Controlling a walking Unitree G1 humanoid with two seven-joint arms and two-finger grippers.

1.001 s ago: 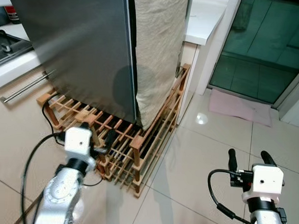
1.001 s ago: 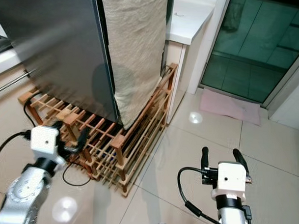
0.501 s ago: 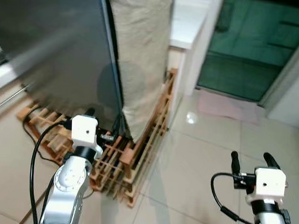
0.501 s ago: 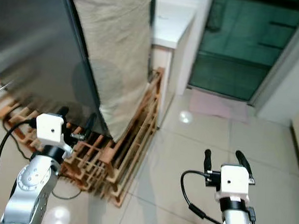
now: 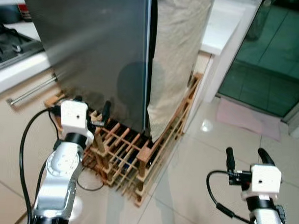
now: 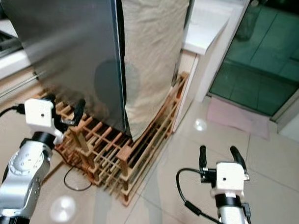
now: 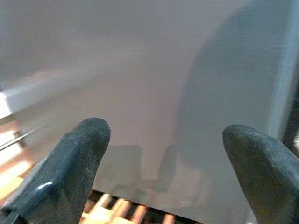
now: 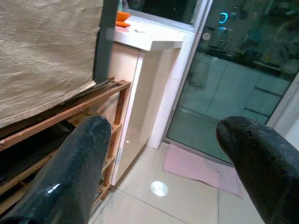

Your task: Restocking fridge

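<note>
No lettering, label, brand, number or sign is showing legibly anywhere: the grey fridge door [image 5: 100, 51] and the beige cloth [image 5: 178, 54] beside it are showing plain surfaces, and the white cases behind the grippers are bearing no readable marks.

A low wooden slatted rack [image 5: 133, 151] stands on the glossy beige tiled floor [image 5: 186, 182], near a pink mat [image 5: 247, 118] before the green-tinted glass door [image 5: 269, 52].

A home kitchen.
A steel fridge [image 5: 97, 51] stands by a gas hob [image 5: 11, 48], white counter [image 5: 221, 28], tiled floor [image 5: 196, 187] and glass door [image 5: 274, 52].
</note>
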